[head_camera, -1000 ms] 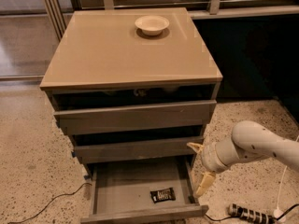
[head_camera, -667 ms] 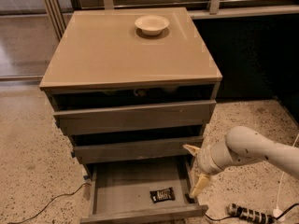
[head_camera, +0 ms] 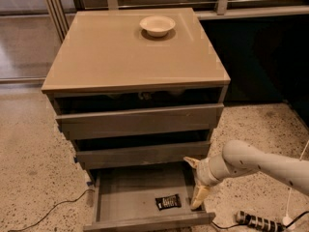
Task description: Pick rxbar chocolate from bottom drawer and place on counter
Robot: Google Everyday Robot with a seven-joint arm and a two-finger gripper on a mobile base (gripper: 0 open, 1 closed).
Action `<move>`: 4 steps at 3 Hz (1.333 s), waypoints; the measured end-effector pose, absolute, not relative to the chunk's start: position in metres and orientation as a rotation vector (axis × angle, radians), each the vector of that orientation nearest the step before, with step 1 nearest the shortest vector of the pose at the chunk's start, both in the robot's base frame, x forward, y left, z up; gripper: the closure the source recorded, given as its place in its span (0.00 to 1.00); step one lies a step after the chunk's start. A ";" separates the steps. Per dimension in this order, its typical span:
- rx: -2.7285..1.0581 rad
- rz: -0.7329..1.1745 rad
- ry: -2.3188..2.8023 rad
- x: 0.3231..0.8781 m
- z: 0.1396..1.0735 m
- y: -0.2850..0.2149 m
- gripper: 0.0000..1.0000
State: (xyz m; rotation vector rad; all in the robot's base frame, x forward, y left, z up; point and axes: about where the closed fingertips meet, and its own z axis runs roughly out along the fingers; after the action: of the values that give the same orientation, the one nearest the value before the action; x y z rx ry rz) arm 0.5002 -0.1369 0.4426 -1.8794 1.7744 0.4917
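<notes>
The rxbar chocolate (head_camera: 168,202), a small black bar with white lettering, lies flat on the grey floor of the open bottom drawer (head_camera: 126,195), near its front right. My gripper (head_camera: 194,183) comes in from the right on a white arm and hangs over the drawer's right side, just right of the bar and apart from it. Its two cream fingers are spread, one fingertip (head_camera: 189,162) up near the middle drawer's front and the other low by the bar. It holds nothing. The tan counter (head_camera: 116,57) tops the cabinet.
A cream bowl (head_camera: 157,25) stands at the back of the counter. The two upper drawers (head_camera: 140,121) are slightly pulled out. A black cable (head_camera: 46,211) runs on the speckled floor at left; a power strip (head_camera: 260,222) lies at right.
My gripper and arm have moved left, from beside the drawer's right wall to over the drawer's right side, closer to the bar. The bar has not moved.
</notes>
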 end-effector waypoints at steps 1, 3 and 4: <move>-1.941 0.555 1.790 0.502 0.399 -0.126 0.00; -1.933 0.586 1.800 0.501 0.379 -0.124 0.00; -1.933 0.622 1.774 0.502 0.351 -0.115 0.00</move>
State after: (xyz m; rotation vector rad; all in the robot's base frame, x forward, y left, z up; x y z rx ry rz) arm 0.5024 -0.1147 0.3512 -1.9331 1.7744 0.6220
